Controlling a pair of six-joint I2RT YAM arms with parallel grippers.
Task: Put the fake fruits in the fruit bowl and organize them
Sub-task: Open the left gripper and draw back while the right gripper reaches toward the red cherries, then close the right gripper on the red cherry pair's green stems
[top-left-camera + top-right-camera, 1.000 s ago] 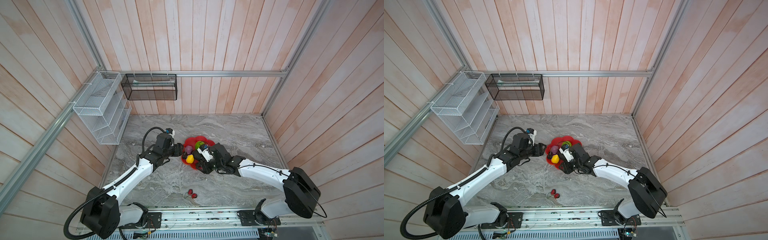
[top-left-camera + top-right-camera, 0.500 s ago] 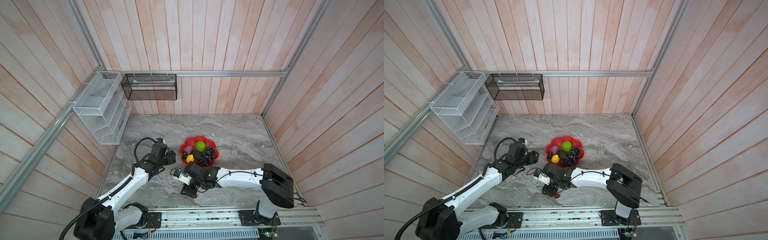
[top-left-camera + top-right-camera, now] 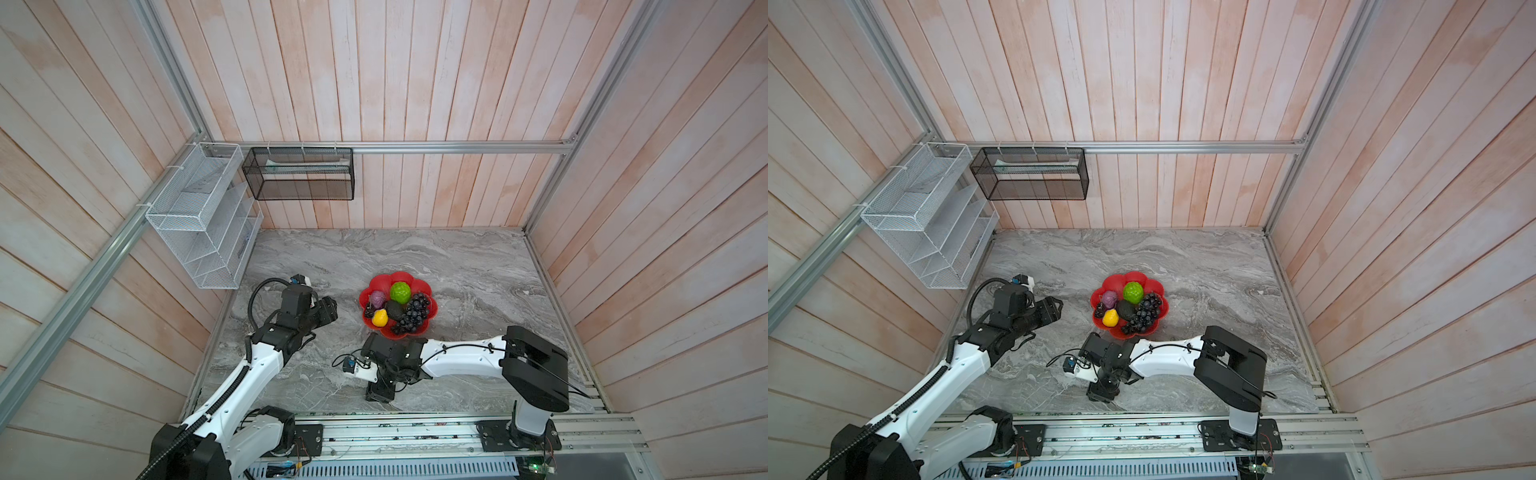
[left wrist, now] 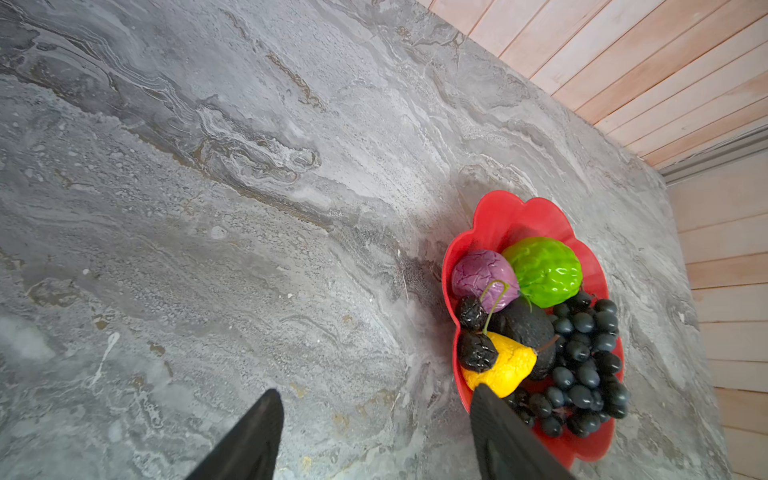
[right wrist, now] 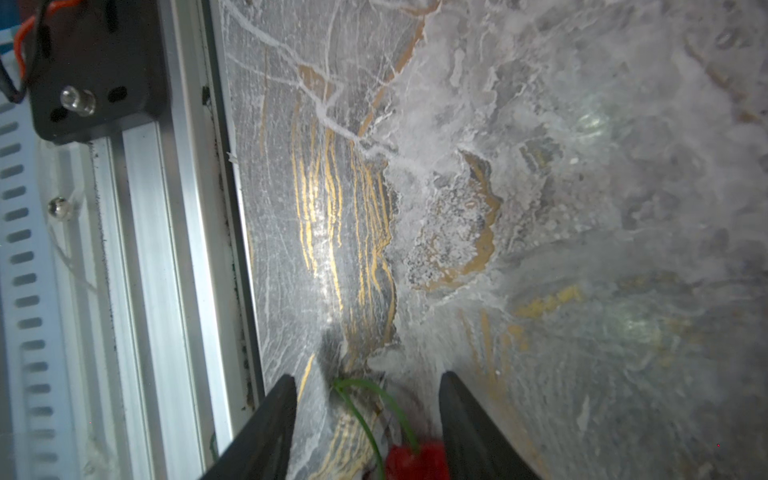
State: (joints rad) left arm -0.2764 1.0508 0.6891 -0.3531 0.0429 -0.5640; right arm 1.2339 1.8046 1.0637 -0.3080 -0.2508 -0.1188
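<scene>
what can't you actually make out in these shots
- Cherries: right wrist view, cut off by the bottom edge between the fingers of the right gripper; under that arm in both top views.
- Fruit bowl centre: covered by the piled fruit in both top views.
- Grape bunch: left wrist view, near end behind a finger of the left gripper.
- Black mesh basket: contents too small in both top views.

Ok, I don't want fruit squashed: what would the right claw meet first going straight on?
Probably the cherries sitting between the jaws of the open right claw, then the table close behind; depth is unclear.
</scene>
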